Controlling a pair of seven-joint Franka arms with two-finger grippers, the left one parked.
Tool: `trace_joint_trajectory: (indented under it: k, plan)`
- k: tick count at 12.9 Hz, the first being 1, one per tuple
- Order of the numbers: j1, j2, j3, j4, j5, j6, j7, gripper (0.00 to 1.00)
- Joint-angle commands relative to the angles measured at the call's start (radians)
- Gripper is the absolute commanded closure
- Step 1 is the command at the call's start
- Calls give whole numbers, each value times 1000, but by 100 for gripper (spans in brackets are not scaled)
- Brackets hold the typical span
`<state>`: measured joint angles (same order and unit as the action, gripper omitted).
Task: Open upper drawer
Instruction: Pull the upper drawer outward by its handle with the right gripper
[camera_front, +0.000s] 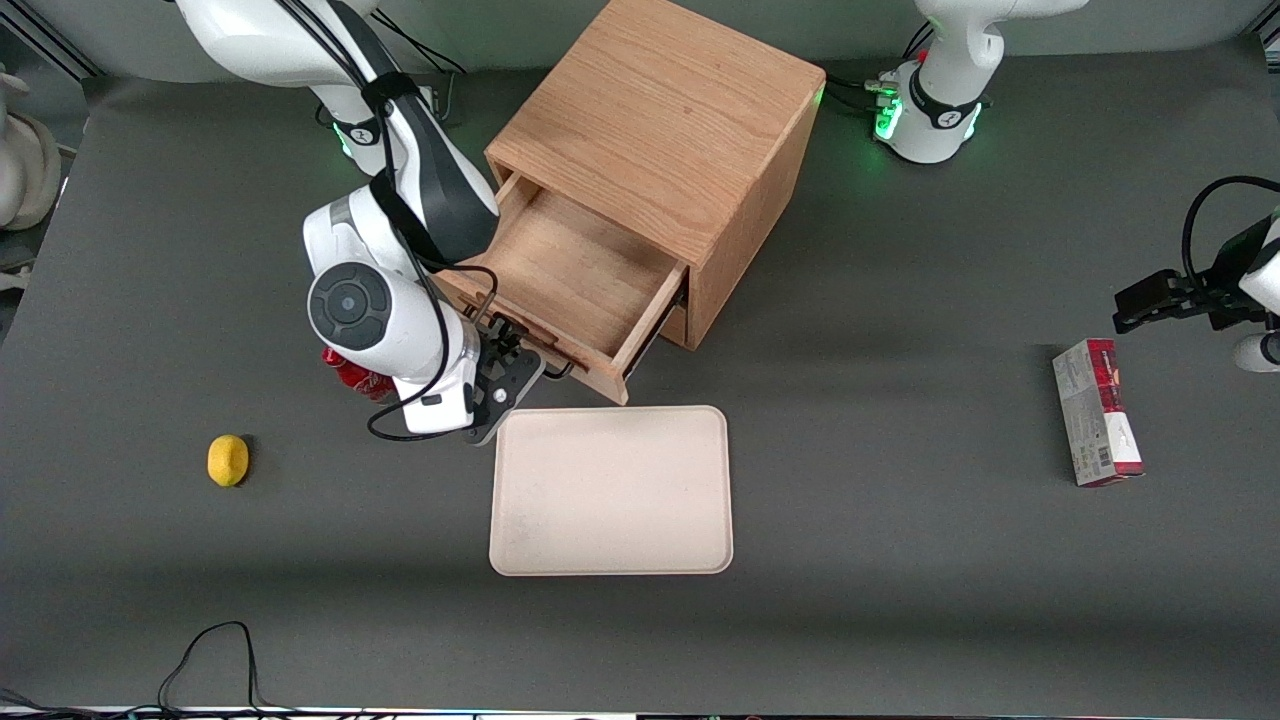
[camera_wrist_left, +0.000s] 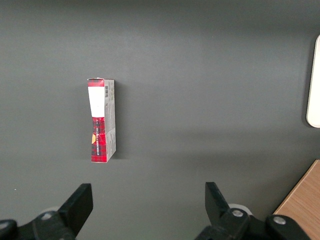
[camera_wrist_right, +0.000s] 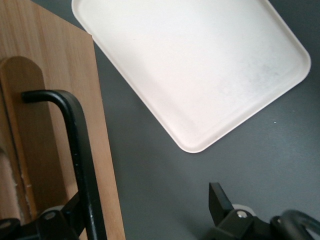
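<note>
The oak cabinet (camera_front: 670, 130) stands at the middle back of the table. Its upper drawer (camera_front: 570, 270) is pulled well out, showing a bare wooden inside. In the right wrist view the drawer's front panel (camera_wrist_right: 50, 75) and its black bar handle (camera_wrist_right: 80, 150) are close up. My gripper (camera_front: 505, 375) hangs just in front of the drawer's front, at the handle (camera_front: 545, 352). It (camera_wrist_right: 147, 197) is open: one finger sits against the handle bar, the other finger (camera_wrist_right: 217, 197) is well apart from it over the grey mat. Nothing is clamped.
A cream tray (camera_front: 610, 490) lies just in front of the open drawer, nearer the front camera. A red can (camera_front: 350, 372) shows under my arm, and a lemon (camera_front: 228, 460) lies toward the working arm's end. A red and grey box (camera_front: 1097, 412) lies toward the parked arm's end.
</note>
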<state>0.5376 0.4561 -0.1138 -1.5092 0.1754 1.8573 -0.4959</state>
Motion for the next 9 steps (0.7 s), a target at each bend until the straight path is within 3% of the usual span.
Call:
trace_joint_trajectory:
  k: [1,9]
  plan:
    - [-24,38,2,60,-21,-23,13,0]
    - [-74,85,2,125,-34,-23,13,0]
